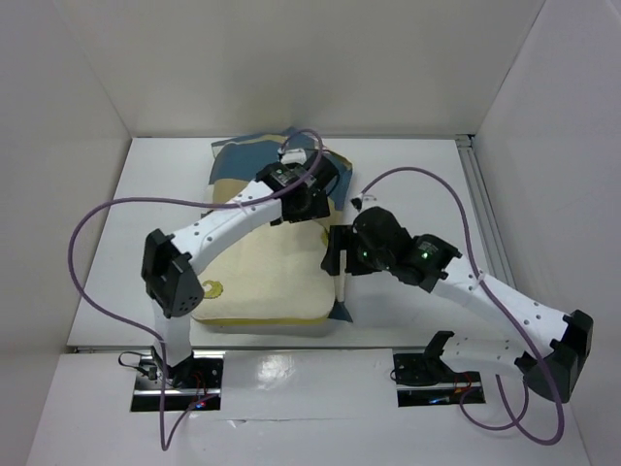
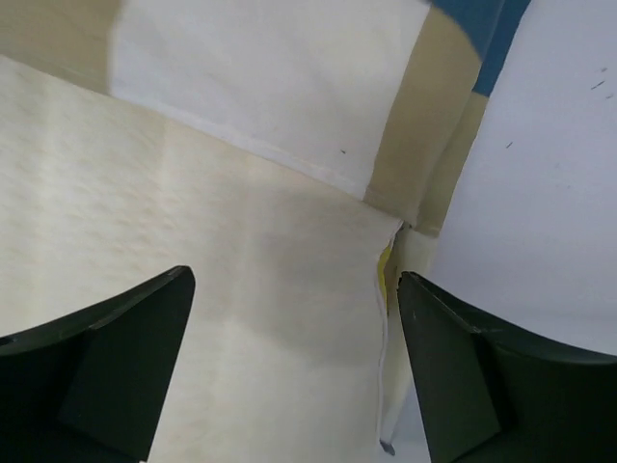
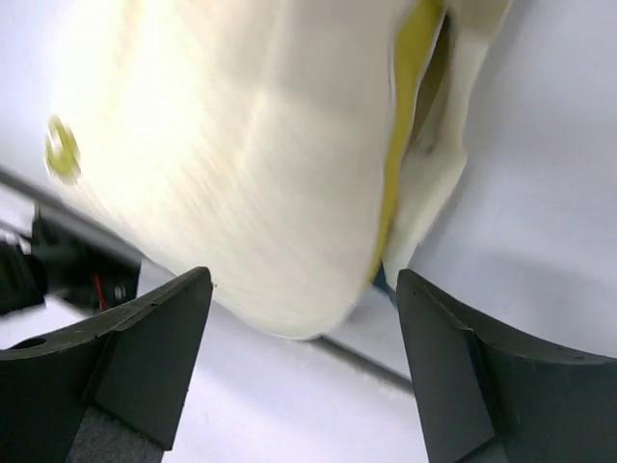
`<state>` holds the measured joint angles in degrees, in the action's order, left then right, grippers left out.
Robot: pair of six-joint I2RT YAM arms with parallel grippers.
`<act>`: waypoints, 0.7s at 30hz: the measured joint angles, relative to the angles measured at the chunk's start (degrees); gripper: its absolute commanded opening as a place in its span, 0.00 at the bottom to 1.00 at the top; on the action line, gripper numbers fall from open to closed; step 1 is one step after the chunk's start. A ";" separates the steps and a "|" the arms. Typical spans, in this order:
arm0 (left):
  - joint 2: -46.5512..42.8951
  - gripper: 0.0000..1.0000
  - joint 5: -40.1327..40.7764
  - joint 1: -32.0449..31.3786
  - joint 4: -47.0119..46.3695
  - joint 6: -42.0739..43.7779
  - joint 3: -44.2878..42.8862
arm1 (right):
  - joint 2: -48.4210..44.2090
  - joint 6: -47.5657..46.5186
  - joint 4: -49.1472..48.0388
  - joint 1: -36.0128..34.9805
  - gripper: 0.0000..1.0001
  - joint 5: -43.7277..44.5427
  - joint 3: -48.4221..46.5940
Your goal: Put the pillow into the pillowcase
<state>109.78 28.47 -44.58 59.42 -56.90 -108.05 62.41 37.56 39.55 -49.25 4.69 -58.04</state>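
Observation:
The cream pillow (image 1: 262,277) lies on the table, its far end meeting the blue, tan and cream checked pillowcase (image 1: 243,155). A blue sliver of the case shows under the pillow's near right corner. My left gripper (image 1: 306,202) hovers open over that far end. In the left wrist view, the left gripper (image 2: 294,278) spans bare pillow (image 2: 193,289) below the pillowcase (image 2: 289,77) hem. My right gripper (image 1: 340,260) is open at the pillow's right edge. The right wrist view has the right gripper (image 3: 304,278) empty, with the pillow (image 3: 241,145) corner and its yellow piping (image 3: 400,145) just beyond the fingertips.
White walls close in the table on the left, back and right. A metal rail (image 1: 485,223) runs along the right side. Purple cables (image 1: 107,218) loop off both arms above the table. The arm bases (image 1: 179,374) stand at the near edge.

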 measured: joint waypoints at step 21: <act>-27.93 0.77 -20.02 34.10 -18.67 5.86 55.04 | 24.06 -3.02 -9.11 1.05 0.84 -6.71 -4.87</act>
<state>81.84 8.45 -10.48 40.75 -51.05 -53.01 86.48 34.54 30.44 -48.21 -2.02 -62.92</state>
